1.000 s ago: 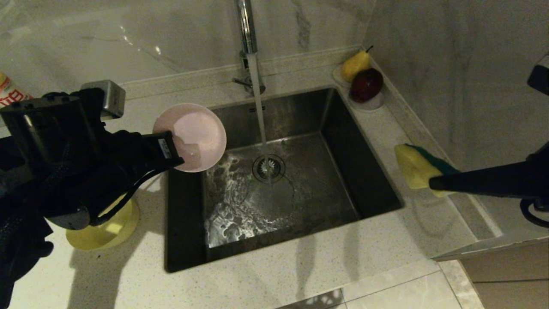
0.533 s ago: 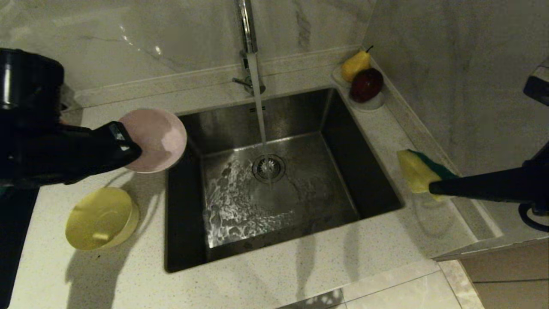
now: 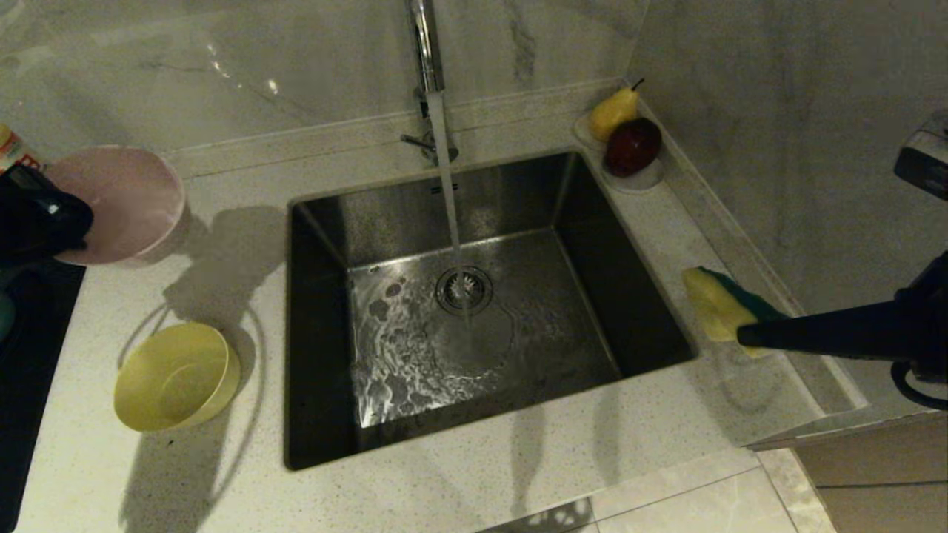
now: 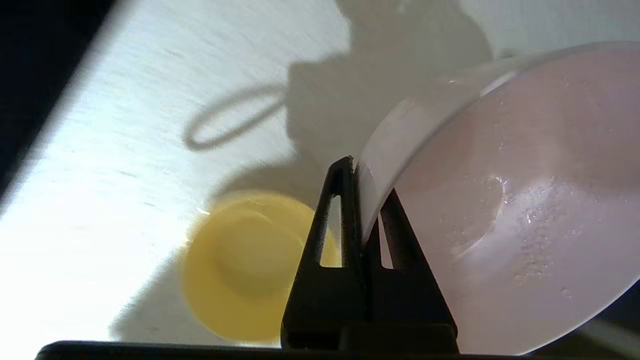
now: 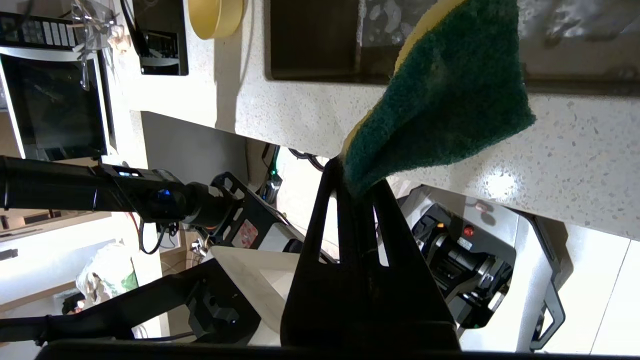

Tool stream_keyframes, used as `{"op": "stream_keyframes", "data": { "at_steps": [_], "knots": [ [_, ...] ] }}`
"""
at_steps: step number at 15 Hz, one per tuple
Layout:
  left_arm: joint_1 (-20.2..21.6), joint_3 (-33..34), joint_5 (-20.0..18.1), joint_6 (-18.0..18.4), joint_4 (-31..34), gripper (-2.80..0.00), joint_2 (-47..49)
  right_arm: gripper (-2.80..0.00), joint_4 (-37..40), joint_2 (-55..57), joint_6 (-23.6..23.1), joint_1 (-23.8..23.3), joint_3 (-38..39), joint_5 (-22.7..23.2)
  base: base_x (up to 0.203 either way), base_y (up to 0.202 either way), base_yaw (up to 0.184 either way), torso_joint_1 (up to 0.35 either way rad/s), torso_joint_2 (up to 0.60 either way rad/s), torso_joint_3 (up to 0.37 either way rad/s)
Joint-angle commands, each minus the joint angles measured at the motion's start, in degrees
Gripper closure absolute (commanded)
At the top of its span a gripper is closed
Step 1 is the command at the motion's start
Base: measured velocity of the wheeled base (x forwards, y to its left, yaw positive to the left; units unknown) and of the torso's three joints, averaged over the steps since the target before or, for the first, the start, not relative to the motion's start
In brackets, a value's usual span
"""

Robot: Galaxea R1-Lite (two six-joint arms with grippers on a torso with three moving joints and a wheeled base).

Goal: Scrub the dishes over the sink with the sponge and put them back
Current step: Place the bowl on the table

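I grip the pink bowl (image 3: 122,203) by its rim in my left gripper (image 4: 361,200), far left over the counter (image 3: 481,488), for setting down | right gripper (image 5: 357,187) pinches the sponge (image 3: 722,303), waiting right of the sink (image 3: 629,289) | 1 yellow bowl (image 3: 176,376) rests near left.

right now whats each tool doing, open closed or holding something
Left tool: shut on the rim of the pale pink round plastic bowl.
Right tool: shut on the thin green and yellow scrub sponge.

Surface: pale speckled countertop (image 3: 518,474) held the sink (image 3: 326,414) | left of sink: yellow bowl (image 3: 176,376) | beyond sink's far right corner: saucers with pear (image 3: 613,111), red apple (image 3: 633,145)
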Motion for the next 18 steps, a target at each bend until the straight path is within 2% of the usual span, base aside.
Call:
{"op": "stream_keyframes", "data": {
  "at_steps": [1,5,9,13,16,18],
  "knots": [
    [5.5,0.1,-0.3,-1.3,-0.2,0.0,0.5,0.0,0.1,0.1,0.1,0.0,0.2,0.2,0.0,0.0,0.0,0.0,0.0,0.0],
    [13.8,-0.3,-5.7,-4.6,-0.6,0.0,6.1,0.0,0.1,0.3,0.0,0.0,0.3,0.2,0.0,0.0,0.0,0.0,0.0,0.0],
    [20.0,-0.9,-7.9,-5.6,-1.8,0.0,13.4,0.0,0.1,0.6,0.0,0.0,0.7,0.2,0.0,0.0,0.0,0.0,0.0,0.0],
    [22.7,-2.6,-10.2,-5.7,-2.8,0.0,19.7,0.0,-0.7,1.1,0.0,0.1,0.9,0.2,0.0,0.0,0.0,0.0,0.0,0.0],
    [23.5,-4.7,-10.9,-5.8,-3.1,0.0,24.3,0.0,-1.8,1.4,0.0,0.1,1.5,0.2,0.0,0.0,0.0,0.0,0.0,0.0],
    [23.6,-5.0,-13.0,-5.7,-3.1,0.0,26.1,0.0,-2.4,1.7,0.0,0.1,1.7,0.2,0.0,0.0,0.0,0.0,0.0,0.0]
  ]
}}
